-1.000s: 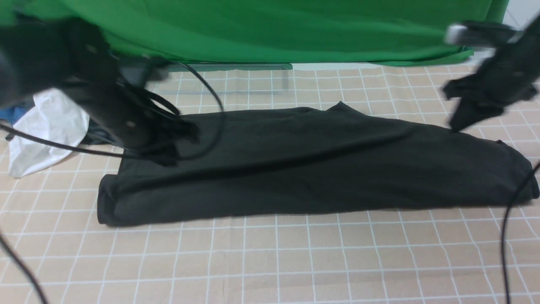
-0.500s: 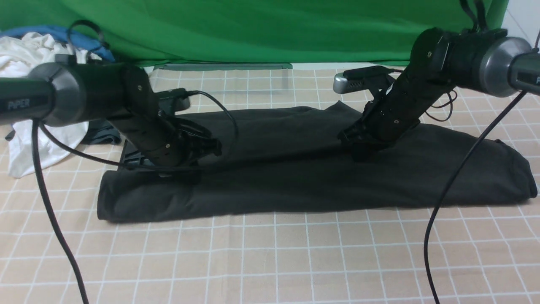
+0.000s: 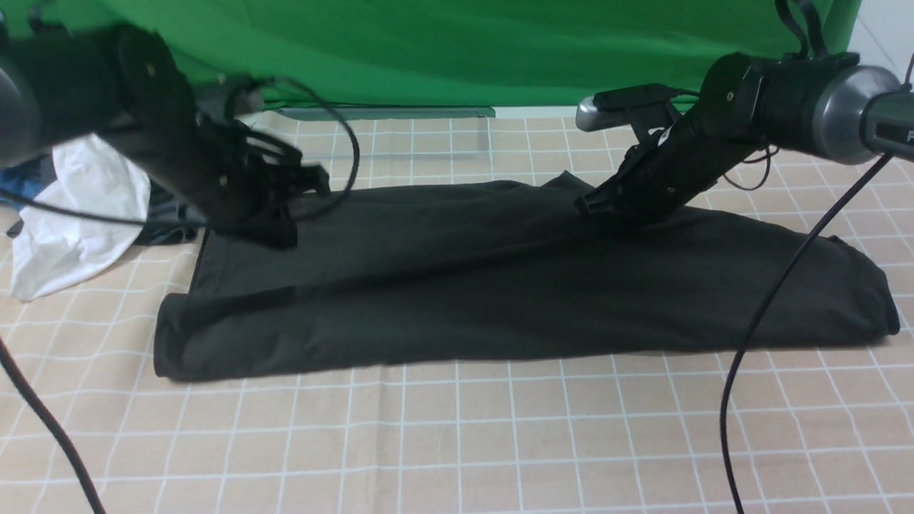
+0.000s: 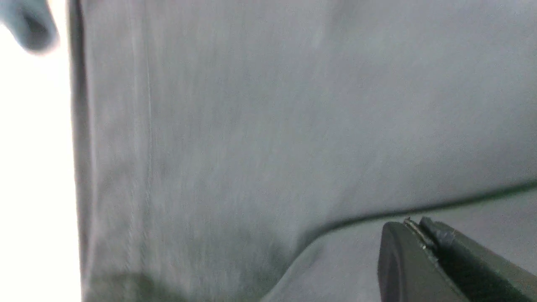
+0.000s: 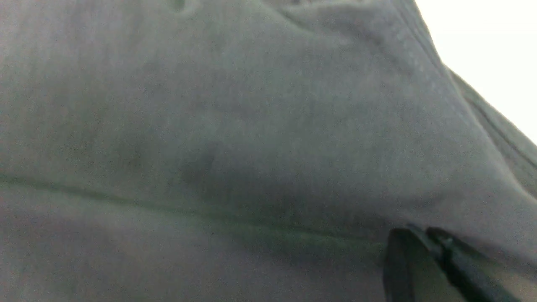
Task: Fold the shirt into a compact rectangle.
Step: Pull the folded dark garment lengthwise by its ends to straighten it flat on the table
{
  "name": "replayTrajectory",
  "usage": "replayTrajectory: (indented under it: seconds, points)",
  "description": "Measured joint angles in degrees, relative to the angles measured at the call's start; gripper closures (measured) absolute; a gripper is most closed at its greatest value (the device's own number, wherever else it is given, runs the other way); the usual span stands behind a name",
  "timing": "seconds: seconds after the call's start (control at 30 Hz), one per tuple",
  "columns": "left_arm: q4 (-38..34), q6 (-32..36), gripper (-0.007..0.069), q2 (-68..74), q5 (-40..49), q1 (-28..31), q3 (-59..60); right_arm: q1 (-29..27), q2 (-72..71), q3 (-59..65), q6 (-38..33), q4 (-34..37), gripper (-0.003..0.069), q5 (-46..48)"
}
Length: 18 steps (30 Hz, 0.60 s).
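Observation:
The black shirt [image 3: 514, 285] lies across the checked table as a long folded band, with its print and neck label hidden. My left gripper [image 3: 277, 230] is blurred and hovers over the shirt's far left corner. In the left wrist view the left gripper [image 4: 416, 222] is shut, with plain black cloth [image 4: 268, 126] below it and nothing held. My right gripper [image 3: 591, 207] sits low at the shirt's back edge, right of the middle. In the right wrist view the right gripper [image 5: 419, 231] is also shut, close over the shirt fabric [image 5: 235, 126].
A white garment [image 3: 71, 207] and a small dark garment [image 3: 168, 227] lie at the back left beside the shirt. A green backdrop [image 3: 457, 50] closes off the rear. Black cables [image 3: 767, 307] hang from both arms, the right one across the shirt's right end.
Both arms came down onto the shirt's middle half a second ago, then drew back toward its far edge; the left lifted and swung left. The shirt's left end slid slightly left.

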Motion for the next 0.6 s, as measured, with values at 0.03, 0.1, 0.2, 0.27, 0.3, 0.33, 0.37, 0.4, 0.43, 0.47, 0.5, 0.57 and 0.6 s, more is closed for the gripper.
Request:
replayTrajectory:
  seconds: [0.03,0.1,0.2,0.27,0.3,0.33,0.37,0.4,0.43,0.47,0.5,0.57,0.6]
  points:
    - [0.5,0.0,0.0606,0.1,1.4,0.0,-1.5,-0.2,-0.7,-0.6,-0.6,-0.5,0.0581,1.8]
    - [1.0,0.3,0.0606,0.3,3.9,0.0,-4.2,-1.0,-2.8,-1.9,-0.9,-1.8,0.0580,5.7]
    - [1.6,2.0,0.0606,-0.2,4.7,0.0,-6.1,-3.3,-6.0,-3.6,0.2,-4.4,0.0578,11.4]
    - [2.0,2.8,0.0606,-1.4,4.9,0.0,-6.2,-6.1,-8.4,-4.0,0.9,-6.2,0.0575,15.8]
    - [2.0,3.4,0.0606,-2.0,5.1,0.0,-6.0,-7.5,-9.1,-4.1,1.7,-6.9,0.0572,17.3]
    - [2.0,4.0,0.0606,-3.6,5.2,0.0,-5.3,-9.5,-9.9,-4.1,3.0,-7.5,0.0567,19.4]
    - [2.0,4.4,0.0606,-5.1,5.1,0.0,-4.1,-11.7,-10.2,-4.2,4.3,-8.0,0.0561,21.5]
    - [2.0,4.5,0.0606,-5.8,5.1,0.0,-3.1,-13.4,-10.2,-4.2,5.0,-8.3,0.0555,22.8]
    - [2.0,4.5,0.0606,-7.6,4.8,0.0,-1.0,-15.2,-10.2,-4.2,5.6,-8.6,0.0540,25.1]
    - [1.8,4.6,0.0606,-9.6,4.4,0.0,1.1,-17.3,-10.2,-4.0,6.4,-8.9,0.0515,26.9]
    - [1.2,4.7,0.0606,-11.7,3.8,0.0,4.0,-19.4,-10.2,-3.6,6.9,-9.2,0.0479,28.1]
    - [-1.1,5.4,0.0606,-15.7,2.4,0.0,10.4,-22.4,-10.2,-2.6,7.9,-9.7,0.0384,28.8]
    - [-2.7,6.2,0.0606,-18.4,1.6,0.0,14.2,-24.0,-10.2,-1.6,8.3,-9.8,0.0306,28.5]
